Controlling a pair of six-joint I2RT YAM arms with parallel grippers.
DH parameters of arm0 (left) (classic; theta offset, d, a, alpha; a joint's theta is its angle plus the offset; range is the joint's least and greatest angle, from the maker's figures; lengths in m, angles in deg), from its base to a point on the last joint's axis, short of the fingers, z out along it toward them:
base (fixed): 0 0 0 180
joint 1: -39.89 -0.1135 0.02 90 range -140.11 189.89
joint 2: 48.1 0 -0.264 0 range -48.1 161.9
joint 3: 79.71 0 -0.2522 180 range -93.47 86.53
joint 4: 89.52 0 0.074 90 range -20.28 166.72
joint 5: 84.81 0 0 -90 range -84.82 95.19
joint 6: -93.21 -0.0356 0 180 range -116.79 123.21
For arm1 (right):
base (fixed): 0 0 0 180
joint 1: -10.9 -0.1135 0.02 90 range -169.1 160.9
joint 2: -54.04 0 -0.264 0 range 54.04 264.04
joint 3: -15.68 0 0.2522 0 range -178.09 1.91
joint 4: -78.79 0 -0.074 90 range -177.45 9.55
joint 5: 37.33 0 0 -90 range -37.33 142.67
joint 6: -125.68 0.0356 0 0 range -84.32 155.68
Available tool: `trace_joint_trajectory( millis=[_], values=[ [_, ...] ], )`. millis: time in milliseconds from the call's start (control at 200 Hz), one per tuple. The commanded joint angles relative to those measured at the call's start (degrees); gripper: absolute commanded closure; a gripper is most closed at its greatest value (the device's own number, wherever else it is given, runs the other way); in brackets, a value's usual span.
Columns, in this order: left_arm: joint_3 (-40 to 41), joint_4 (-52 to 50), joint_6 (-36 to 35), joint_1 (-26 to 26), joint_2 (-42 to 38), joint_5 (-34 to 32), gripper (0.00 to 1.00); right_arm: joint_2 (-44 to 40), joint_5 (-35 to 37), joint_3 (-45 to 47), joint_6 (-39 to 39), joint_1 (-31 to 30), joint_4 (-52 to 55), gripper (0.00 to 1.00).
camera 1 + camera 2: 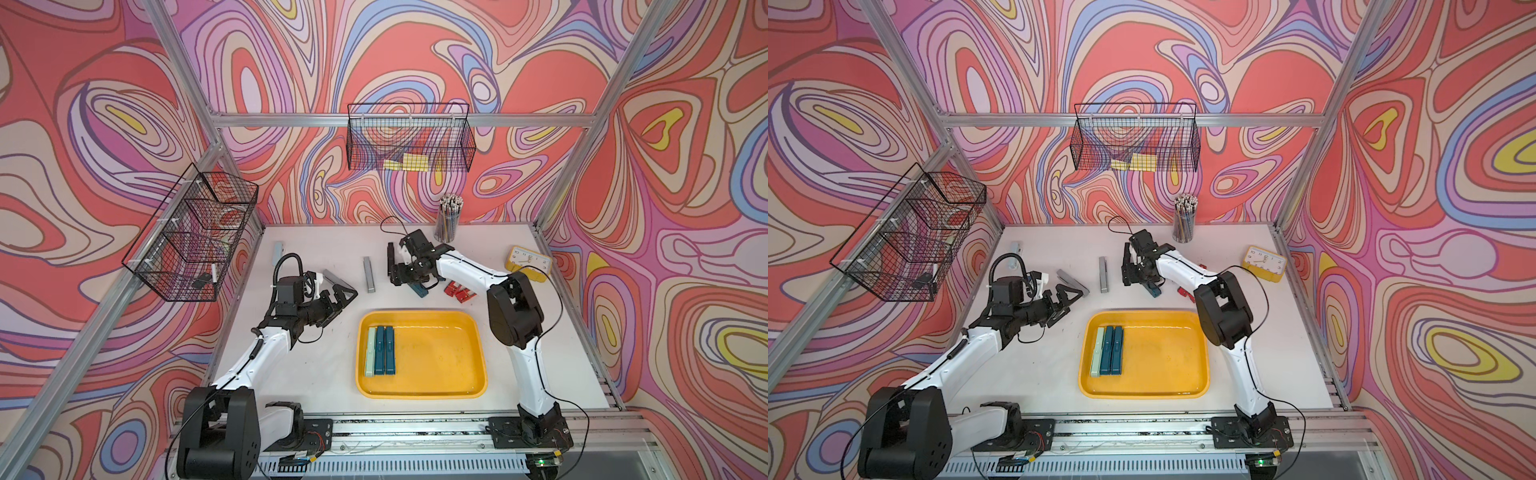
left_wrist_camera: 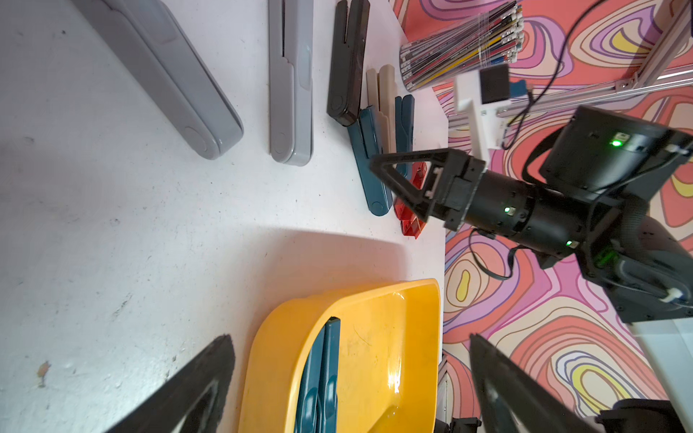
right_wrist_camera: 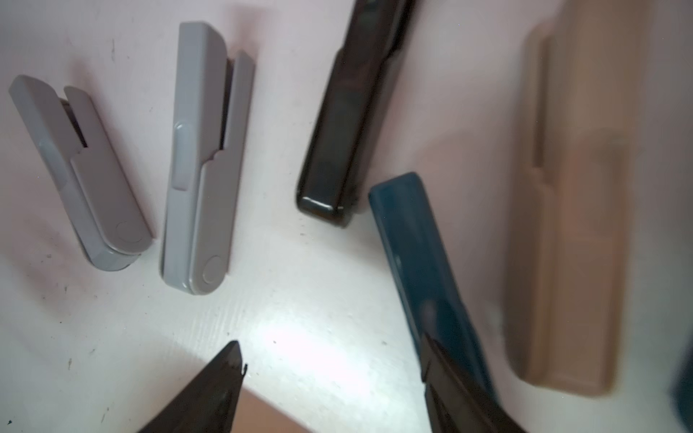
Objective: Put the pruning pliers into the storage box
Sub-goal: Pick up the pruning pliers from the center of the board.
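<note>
The yellow storage box [image 1: 457, 374] [image 1: 1175, 374] [image 2: 285, 311] holds a pale green and two teal pruning pliers [image 1: 380, 351] [image 2: 322, 375]. Behind it on the table lie more pliers: grey [image 1: 369, 274] [image 3: 202, 168], black [image 1: 390, 259] [image 3: 345, 123], teal [image 1: 422, 291] [image 3: 420, 262], beige [image 3: 573, 225] and red [image 1: 459, 291]. My right gripper [image 1: 409, 281] [image 3: 332, 348] hangs open over them. One finger is above the teal pliers, with only bare table between the fingers. My left gripper [image 1: 340, 305] [image 2: 348, 337] is open and empty, left of the box, beside another grey pliers [image 1: 332, 276] [image 2: 168, 75].
A yellow clock [image 1: 530, 264] stands at the right back of the table and a cup of pencils [image 1: 449, 220] behind the right gripper. Black wire baskets hang on the left wall [image 1: 191, 237] and the back wall [image 1: 409, 141]. One more grey pliers [image 1: 277, 253] lies far left.
</note>
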Motion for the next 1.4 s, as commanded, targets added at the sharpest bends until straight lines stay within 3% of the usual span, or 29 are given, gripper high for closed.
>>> trace_joint_trajectory(
  millis=[0, 741, 1067, 1392],
  values=[
    [1.2, 3.8, 1.4, -0.4, 0.6, 1.0, 0.01, -4.9, -2.5, 2.3, -5.0, 1.0, -0.6, 0.18],
    [2.1, 1.7, 1.9, -0.4, -1.3, -0.6, 0.01, -8.5, -1.5, 11.9, -9.0, 3.4, -0.8, 0.16],
    [2.4, 1.4, 1.9, -0.4, -1.6, -1.0, 0.01, -5.7, 0.1, 11.4, -9.3, 3.5, -2.4, 0.27],
    [1.8, 1.3, 1.7, -0.4, -0.8, -0.9, 0.01, -3.1, -0.3, 8.8, -9.6, 3.5, -1.2, 0.28]
  ],
)
